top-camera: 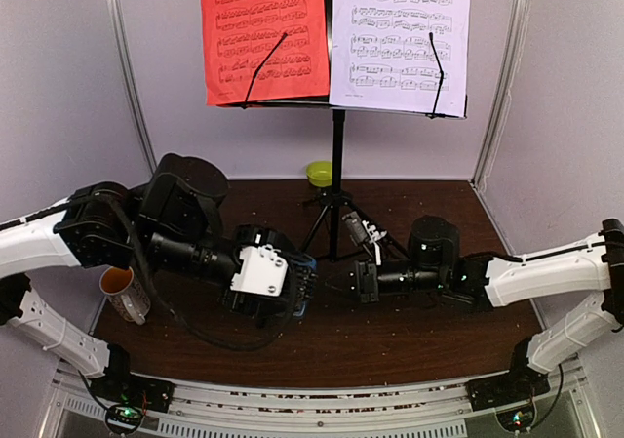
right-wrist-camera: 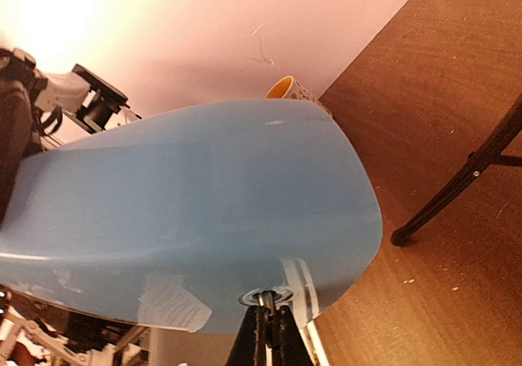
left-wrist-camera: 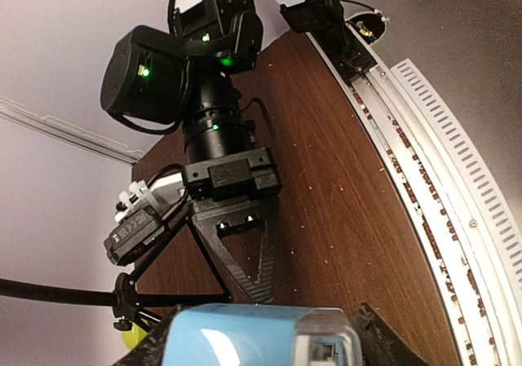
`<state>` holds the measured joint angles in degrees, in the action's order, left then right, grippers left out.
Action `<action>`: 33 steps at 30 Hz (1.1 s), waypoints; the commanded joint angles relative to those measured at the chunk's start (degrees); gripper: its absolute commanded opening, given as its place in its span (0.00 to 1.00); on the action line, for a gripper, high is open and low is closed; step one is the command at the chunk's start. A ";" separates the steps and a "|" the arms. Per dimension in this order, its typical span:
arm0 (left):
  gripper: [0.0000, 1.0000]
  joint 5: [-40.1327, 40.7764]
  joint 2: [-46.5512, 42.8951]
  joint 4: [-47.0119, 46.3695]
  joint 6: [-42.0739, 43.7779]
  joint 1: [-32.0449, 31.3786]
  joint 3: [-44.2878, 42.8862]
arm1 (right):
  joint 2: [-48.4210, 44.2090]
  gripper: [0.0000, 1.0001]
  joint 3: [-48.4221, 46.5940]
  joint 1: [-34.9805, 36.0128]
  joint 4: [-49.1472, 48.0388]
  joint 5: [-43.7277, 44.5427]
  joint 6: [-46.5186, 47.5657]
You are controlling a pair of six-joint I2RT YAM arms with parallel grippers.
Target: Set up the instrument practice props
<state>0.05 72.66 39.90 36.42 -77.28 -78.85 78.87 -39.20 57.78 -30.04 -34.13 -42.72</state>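
Left fingers (left-wrist-camera: 382, 340) high, seemingly around metronome (left-wrist-camera: 253, 337)

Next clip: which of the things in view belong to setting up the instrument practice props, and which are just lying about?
Part of the job: black music stand, red music sheet, white music sheet, blue metronome.

Just lying about: mug, lime-green bowl.

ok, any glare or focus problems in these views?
Top external: even light, sharp. Left wrist: table crisp, metronome soft at the bottom edge. Right wrist: wall blown out upper left, warm cast; the metronome fills most of the frame, blurred.
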 commanded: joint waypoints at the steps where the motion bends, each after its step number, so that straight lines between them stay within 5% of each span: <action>1: 0.11 5.50 -0.81 -13.80 9.23 -1.56 -0.77 | 1.91 0.00 -0.01 -2.29 -8.58 -10.51 -13.87; 6: 0.11 5.25 0.48 -14.89 9.68 -1.83 -0.52 | 4.20 0.00 1.39 -4.55 -15.76 -15.27 -22.05; 10: 0.10 0.61 1.75 -16.51 4.25 0.23 0.03 | 1.15 0.00 1.15 -4.64 -5.33 -12.64 -13.42; 13: 0.09 -3.62 1.98 -19.97 -0.21 2.81 2.44 | -2.85 0.28 1.67 -4.64 3.51 -8.75 -5.39; 19: 0.10 -13.16 3.36 -30.08 -7.78 8.76 8.05 | -10.05 0.63 3.79 -4.80 16.95 -3.73 4.83; 24: 0.11 -20.35 7.80 -36.22 -10.47 11.58 9.60 | -18.26 0.78 7.16 -5.36 23.81 2.81 7.62; 33: 0.12 -29.53 16.96 -47.79 -16.49 14.96 11.52 | -32.63 0.85 12.95 -7.24 32.91 11.86 6.37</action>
<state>-22.28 87.44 6.33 22.85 -63.44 -65.78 50.33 -28.27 51.44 -2.39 -27.90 -36.47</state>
